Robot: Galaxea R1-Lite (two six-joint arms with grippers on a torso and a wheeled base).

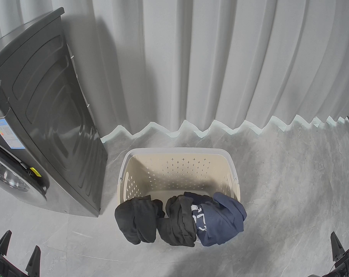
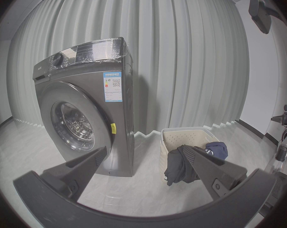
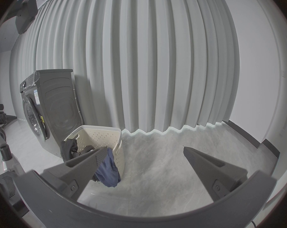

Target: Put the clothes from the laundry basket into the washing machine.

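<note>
Left pincer and right pincer both hang released and empty, at 8 and 4 o'clock of the laundry basket. A black garment, a dark garment and a navy garment drape over its 6 o'clock rim. At 10 o'clock stands the washing machine, its round door shut, so that likely needs opening first; then pinch one garment deep at a bunched fold on the rim, lifting high enough to clear its trailing ends
</note>
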